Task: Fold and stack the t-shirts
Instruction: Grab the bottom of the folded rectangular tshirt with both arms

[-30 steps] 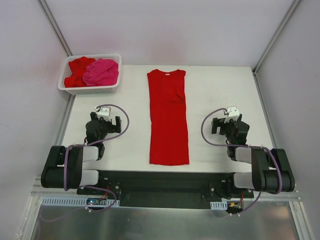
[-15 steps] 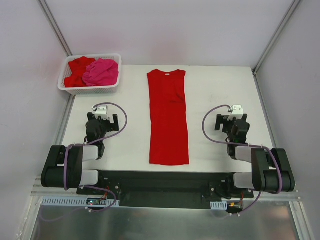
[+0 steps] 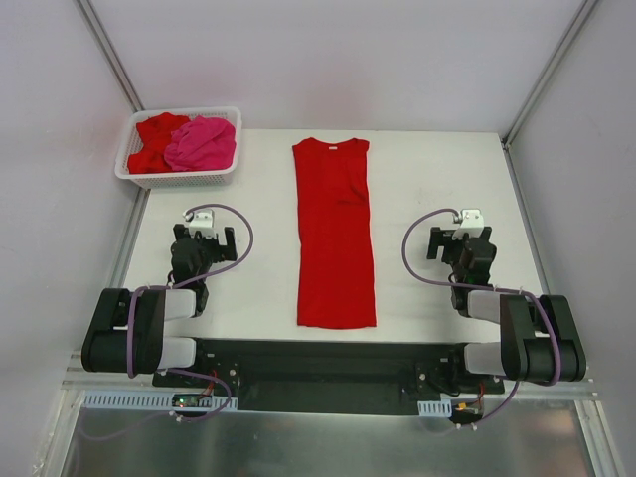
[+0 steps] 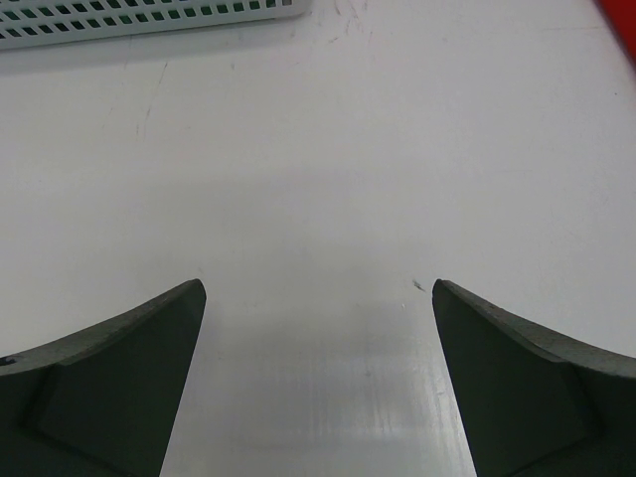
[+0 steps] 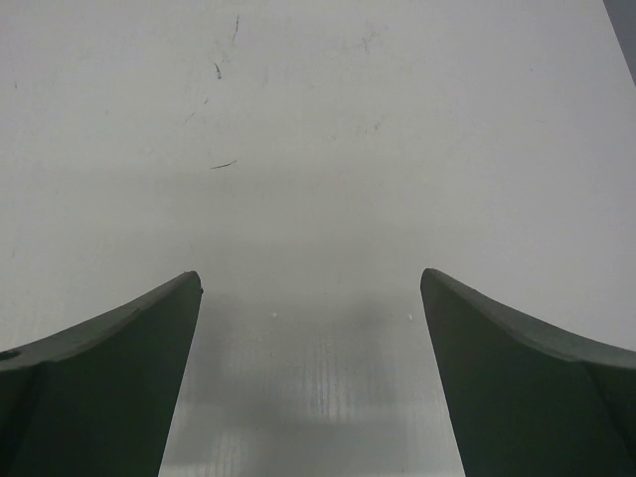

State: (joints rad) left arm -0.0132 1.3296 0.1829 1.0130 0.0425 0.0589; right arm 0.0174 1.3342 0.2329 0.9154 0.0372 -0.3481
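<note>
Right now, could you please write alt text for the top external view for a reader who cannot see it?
A red t-shirt, folded into a long narrow strip, lies flat on the white table between the open, empty left gripper and right gripper. A white basket at the far left corner holds crumpled red cloth and a pink t-shirt.

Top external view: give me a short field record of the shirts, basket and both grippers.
laid-out t-shirt: red, narrow strip, flat at table centre
basket: far-left corner; holds pink t-shirt and crumpled red cloth
left gripper: open, empty, left of the strip, not touching
right gripper: open, empty, right of it, not touching
stack: none yet
</note>
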